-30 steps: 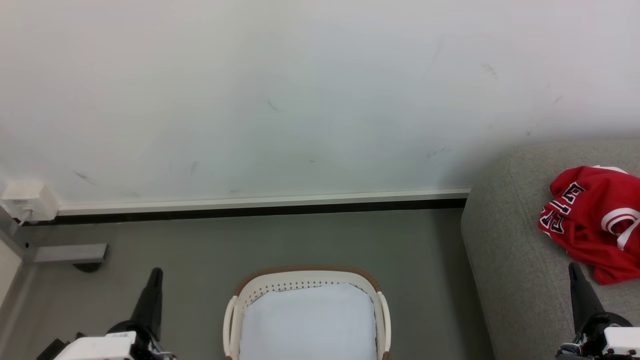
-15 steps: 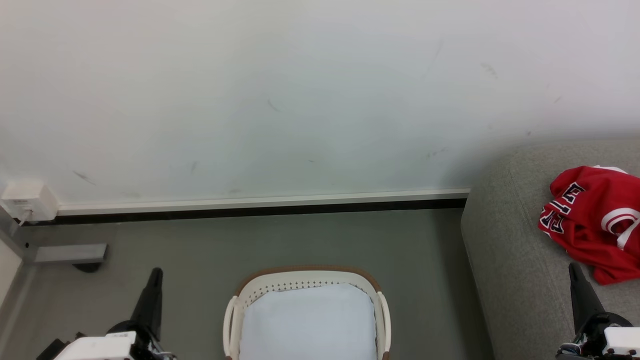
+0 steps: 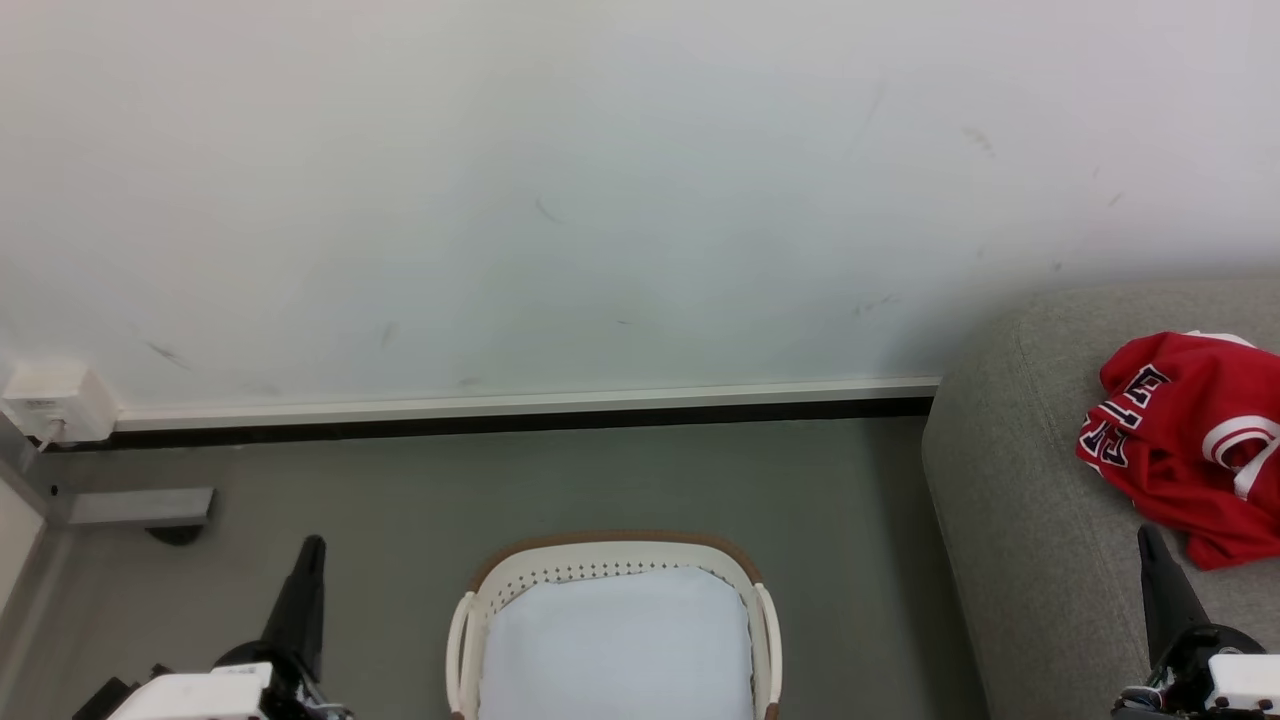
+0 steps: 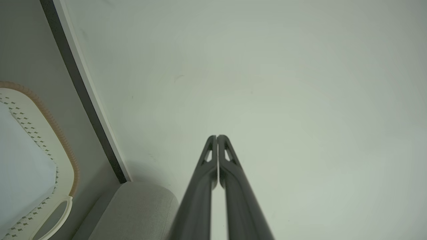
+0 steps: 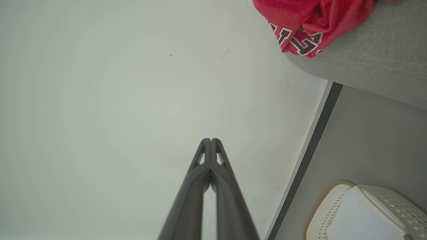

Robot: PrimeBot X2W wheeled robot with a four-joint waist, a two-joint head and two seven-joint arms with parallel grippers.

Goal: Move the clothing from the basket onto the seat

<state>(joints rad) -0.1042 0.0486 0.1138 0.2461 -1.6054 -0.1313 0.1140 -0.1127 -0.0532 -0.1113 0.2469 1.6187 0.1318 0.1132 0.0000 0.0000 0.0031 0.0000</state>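
Observation:
The red clothing (image 3: 1190, 440) with white trim and dark lettering lies crumpled on the light-grey seat (image 3: 1020, 520) at the right; the right wrist view shows the clothing (image 5: 310, 23) on the seat (image 5: 373, 63). The cream basket (image 3: 612, 560) stands on the floor at bottom centre, holding just its pale lining. My left gripper (image 3: 312, 545) rests at the lower left, fingers pressed together, pointing at the wall (image 4: 217, 136). My right gripper (image 3: 1146, 532) rests at the lower right over the seat, also shut and holding nothing (image 5: 210, 140).
A white wall with a white-and-black baseboard (image 3: 520, 410) runs behind the basket. A white socket box (image 3: 55, 400) and a grey bracket (image 3: 140, 507) sit at the far left. Grey floor (image 3: 850, 520) lies between basket and seat.

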